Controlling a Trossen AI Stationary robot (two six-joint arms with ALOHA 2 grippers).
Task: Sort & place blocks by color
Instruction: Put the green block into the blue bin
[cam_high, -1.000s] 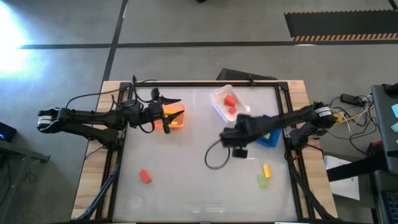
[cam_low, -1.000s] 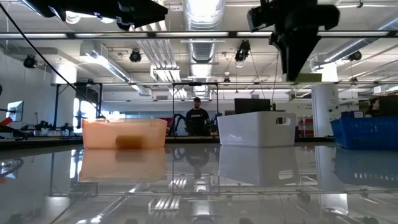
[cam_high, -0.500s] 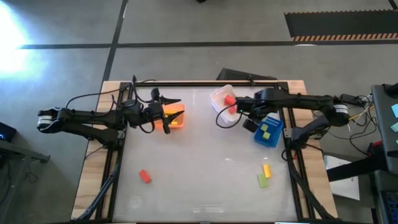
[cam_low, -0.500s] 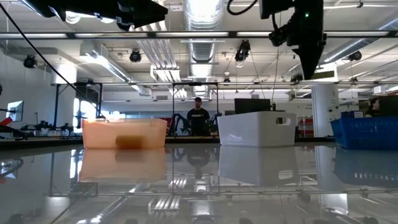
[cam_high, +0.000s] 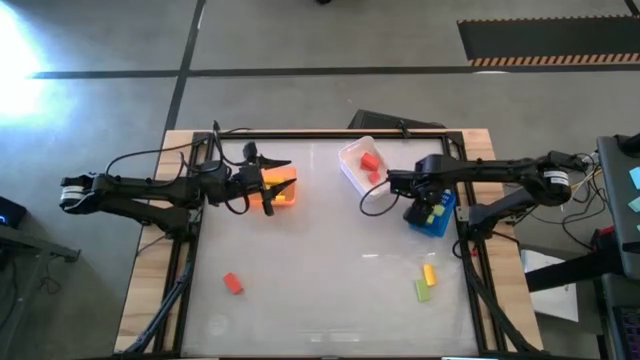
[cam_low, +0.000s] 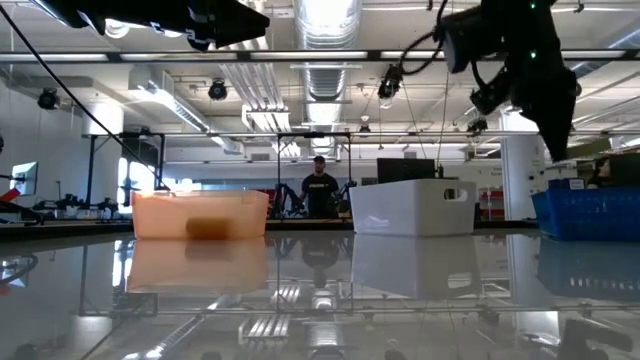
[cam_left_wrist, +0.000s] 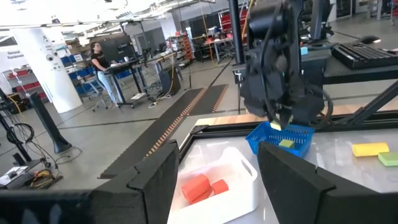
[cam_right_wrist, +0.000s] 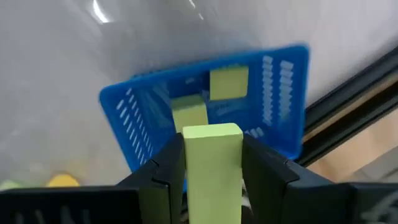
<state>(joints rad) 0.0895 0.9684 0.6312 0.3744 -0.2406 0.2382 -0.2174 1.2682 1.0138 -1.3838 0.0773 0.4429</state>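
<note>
**Right end effector carries a green block over the blue bin**

Right end effector (cam_right_wrist: 211, 168) has its two fingers closed on a light green block (cam_right_wrist: 212, 163). In the high view this end effector (cam_high: 425, 203) hangs over the blue bin (cam_high: 446, 210), which sits at about 3 o'clock on the worktop (cam_high: 320, 270). Two more green blocks already lie inside that bin, so this looks like the right home for the one being held.

To do this step well, the block should be right over the middle of the bin, not over its wall. From the wrist view the bin sits straight ahead of the block, which is good. I would bring the block low first and then let go, so it does not bounce out. The fingers should open wide enough that the block slips free.

The white bin (cam_high: 358, 170), just beside the blue one at about 1 o'clock, holds two red blocks (cam_high: 372, 167).

Left on the worktop are a yellow block (cam_high: 429, 273) and a green block (cam_high: 422, 291) at about 4 o'clock, and a red block (cam_high: 233, 283) at about 8 o'clock.

The left end effector (cam_high: 278, 181) waits with open fingers over the orange bin (cam_high: 285, 196) at about 10 o'clock.
</note>
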